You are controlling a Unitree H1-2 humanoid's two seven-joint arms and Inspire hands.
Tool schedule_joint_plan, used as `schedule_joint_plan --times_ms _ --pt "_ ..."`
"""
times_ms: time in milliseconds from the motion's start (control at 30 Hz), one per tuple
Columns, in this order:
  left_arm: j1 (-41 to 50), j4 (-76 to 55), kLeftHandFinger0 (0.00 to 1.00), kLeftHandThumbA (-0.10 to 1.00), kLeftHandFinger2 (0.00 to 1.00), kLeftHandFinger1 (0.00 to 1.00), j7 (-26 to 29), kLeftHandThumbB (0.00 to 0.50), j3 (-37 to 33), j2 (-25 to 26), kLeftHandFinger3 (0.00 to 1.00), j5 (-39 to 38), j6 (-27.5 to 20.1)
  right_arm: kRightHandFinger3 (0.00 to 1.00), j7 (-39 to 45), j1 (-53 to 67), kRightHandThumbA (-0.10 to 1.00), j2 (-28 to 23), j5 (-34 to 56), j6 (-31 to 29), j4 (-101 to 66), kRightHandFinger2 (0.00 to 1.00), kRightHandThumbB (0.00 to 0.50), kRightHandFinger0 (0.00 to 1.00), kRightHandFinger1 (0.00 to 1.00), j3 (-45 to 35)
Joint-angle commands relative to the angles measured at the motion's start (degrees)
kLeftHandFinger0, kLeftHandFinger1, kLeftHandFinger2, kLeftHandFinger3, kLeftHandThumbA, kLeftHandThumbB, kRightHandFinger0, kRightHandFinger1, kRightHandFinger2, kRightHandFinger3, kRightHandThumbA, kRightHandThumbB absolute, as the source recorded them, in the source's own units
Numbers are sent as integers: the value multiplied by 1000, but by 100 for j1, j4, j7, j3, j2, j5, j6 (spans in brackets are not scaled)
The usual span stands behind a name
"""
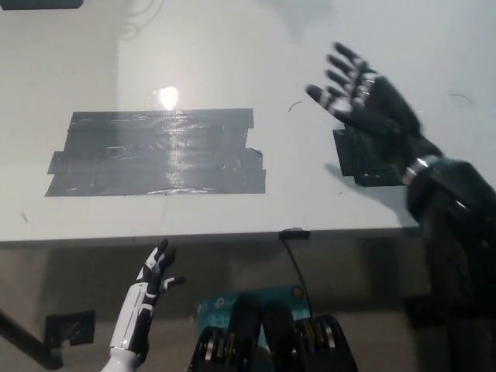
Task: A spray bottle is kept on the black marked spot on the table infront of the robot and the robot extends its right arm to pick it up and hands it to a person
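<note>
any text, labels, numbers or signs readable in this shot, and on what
None can be read.
The large grey tape patch on the white table carries only glare, no writing.
The smaller black tape spot, partly hidden by the right hand, shows no marks.
The teal object below the table edge has a pale mark, too small and blurred to read.
The left hand, resting at lower left, bears no lettering.

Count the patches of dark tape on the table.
2. A large tape patch lies left of centre on the table; a smaller tape patch lies to the right, partly hidden under the right hand.
</note>
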Motion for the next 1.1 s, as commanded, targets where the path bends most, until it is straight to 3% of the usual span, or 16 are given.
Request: schedule_joint_plan --times_ms 0,33,100,133,233,333,367,400,567,700,933,1067 --pt "-40 -87 830 1000 1000 1000 -82 280 -34 32 1000 -56 -143 1000 220 1139 851 -616 -13 -412 -2696 1000 453 1000 1000 -104" --pt "-18 -87 844 1000 1000 1000 -85 283 -36 31 1000 -63 -138 1000 231 1377 843 -660 36 -478 -2933 1000 436 1000 1000 -137" --pt "11 -91 937 1000 1000 1000 -96 291 -37 37 1000 -79 -129 1000 248 1876 849 -726 30 -647 -3305 1000 467 1000 1000 -177" --pt "20 -89 1000 1000 1000 1000 -114 295 -35 45 1000 -106 -127 1000 264 2236 884 -776 -73 -916 -3446 1000 460 1000 1000 -169" --pt "77 -112 1000 1000 1000 1000 -101 304 -25 67 1000 -80 -125 1000 246 2879 947 -770 -349 -1514 -3438 1000 436 1000 1000 -91" --pt "118 -153 1000 1000 1000 1000 -93 319 -17 82 1000 -64 -113 1000 188 3244 966 -675 -369 -1758 -3265 1000 447 1000 1000 -34" --pt "140 -168 1000 1000 1000 1000 -112 331 -20 93 1000 -82 -107 1000 171 3484 1000 -666 -509 -2046 -3084 1000 396 1000 1000 34" --pt "146 -172 1000 1000 1000 1000 -116 336 -26 105 1000 -68 -123 1000 161 3616 1000 -663 -599 -2213 -2948 1000 381 1000 1000 76" --pt "338 -182 1000 1000 1000 1000 -137 353 -100 159 1000 63 -211 1000 153 4258 1000 -407 -569 -2813 -2136 1000 349 1000 1000 215" --pt "465 -208 1000 1000 1000 1000 -129 346 -129 182 1000 143 -256 1000 106 4366 1000 -369 -686 -2904 -1667 1000 388 1000 1000 334" --pt "497 -168 1000 1000 1000 1000 -174 359 -120 187 1000 -32 -249 1000 141 4361 1000 -381 -656 -3102 -1230 1000 415 1000 1000 438" --pt "607 -224 1000 1000 1000 1000 -148 383 -82 219 1000 -39 -137 1000 151 4398 1000 -367 -692 -3276 -1077 1000 403 1000 1000 530"
